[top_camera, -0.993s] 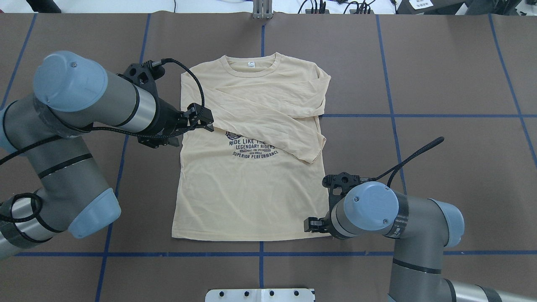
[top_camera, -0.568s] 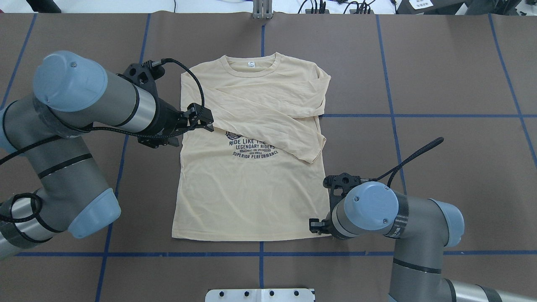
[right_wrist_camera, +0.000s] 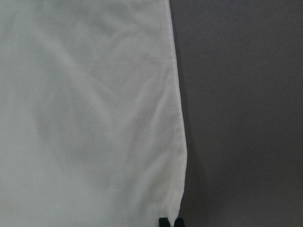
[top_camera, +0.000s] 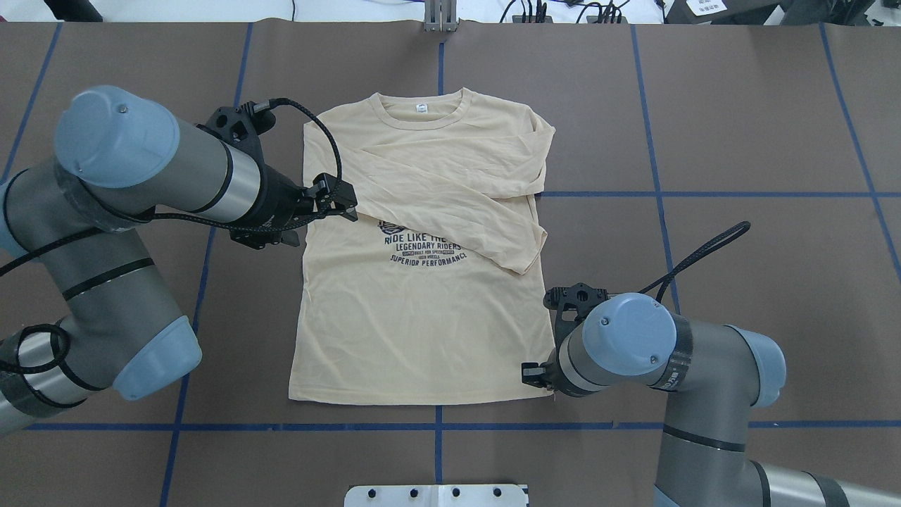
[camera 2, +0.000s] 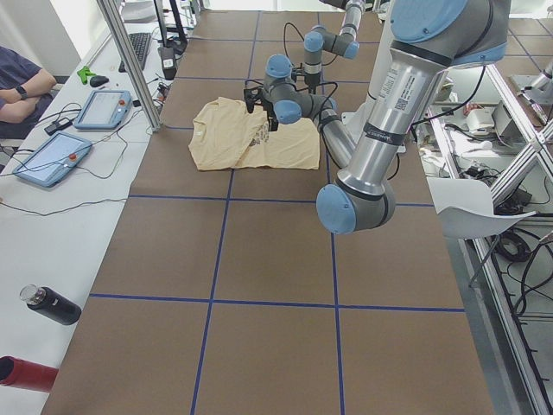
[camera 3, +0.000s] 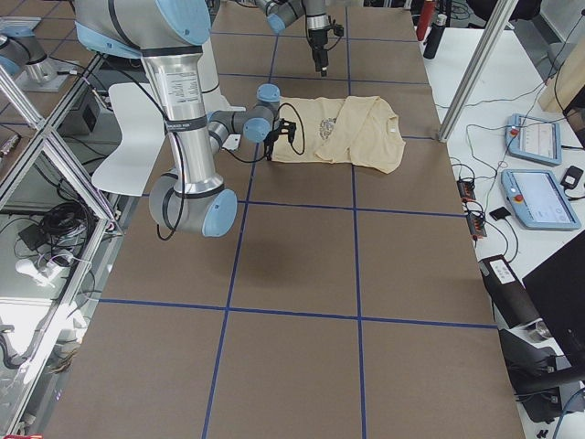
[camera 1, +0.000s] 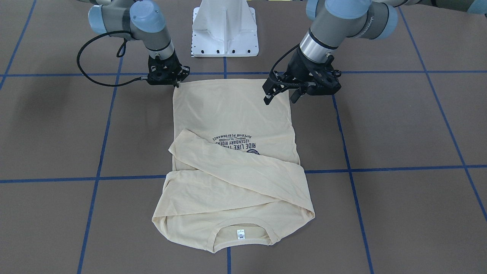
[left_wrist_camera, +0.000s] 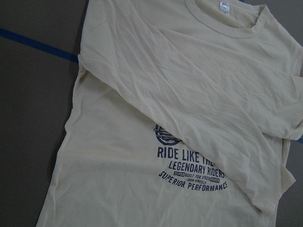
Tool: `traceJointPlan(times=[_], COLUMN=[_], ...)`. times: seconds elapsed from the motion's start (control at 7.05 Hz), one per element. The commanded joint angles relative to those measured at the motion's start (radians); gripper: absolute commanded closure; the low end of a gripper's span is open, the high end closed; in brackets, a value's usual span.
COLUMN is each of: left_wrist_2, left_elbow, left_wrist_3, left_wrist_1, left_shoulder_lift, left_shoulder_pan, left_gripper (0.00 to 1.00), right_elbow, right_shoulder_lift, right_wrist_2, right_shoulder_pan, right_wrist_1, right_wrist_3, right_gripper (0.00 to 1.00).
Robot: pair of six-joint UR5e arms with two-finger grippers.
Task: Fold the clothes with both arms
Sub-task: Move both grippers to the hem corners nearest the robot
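item: 1 long-sleeved t-shirt [top_camera: 394, 331], pale cream-yellow, thin soft knit, faintly creased; lies flat and face up on the matte brown table cover [top_camera: 739, 141], which is ruled by blue tape lines [top_camera: 654, 141]; ribbed round collar [top_camera: 422, 121] with a small white neck label [top_camera: 421, 108], turned away from the robot; both sleeves [top_camera: 450, 204] folded slantwise over the chest, half covering the navy print [top_camera: 426, 248]; straight hem nearest the white pedestal [camera 1: 224, 26].

left gripper [camera 1: 280, 97]: black, 2 fingers spread apart, grasping nothing; hangs over the shirt's side edge at chest height.

right gripper [camera 1: 176, 84]: black, points down at the hem corner on the robot's right; in the wrist view the 2 fingertips [right_wrist_camera: 163, 222] sit drawn together, nipping the cloth's edge; the fabric there lies flat.
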Motion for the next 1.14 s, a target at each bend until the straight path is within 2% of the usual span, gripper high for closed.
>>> traceJointPlan(times=[0.0,0.14,0.28,0.43,0.71,0.99], left_wrist_2=[0.009,0.012,0.051,0.108,0.145,0.145], left_elbow=[0.002,-0.010,-0.013,-0.018,-0.018,-0.026], left_wrist_3=[-0.002,-0.006,-0.014,-0.047,-0.127,-0.133], left_wrist_1=[0.000,0.000,0.012,0.081,0.144,0.178], left_shoulder_lift=[0.069,0.119,0.147,0.147,0.143,0.143], left_shoulder_pan=[0.012,0.029,0.096,0.171,0.290,0.325], left_gripper=[0.02,0.01,0.01,0.01,0.03,0.18], right_elbow=[0.013,0.036,0.045,0.047,0.053,0.053], right_shoulder_lift=[0.002,-0.001,0.003,0.005,0.006,0.006], right_wrist_2=[0.008,0.007,0.005,0.007,0.007,0.007], right_shoulder_pan=[0.010,0.011,0.013,0.013,0.014,0.014], right_wrist_1=[0.000,0.000,0.002,0.003,0.009,0.011], right_wrist_3=[0.000,0.002,0.015,0.019,0.019,0.019], right_gripper=[1.00,1.00,1.00,1.00,1.00,1.00])
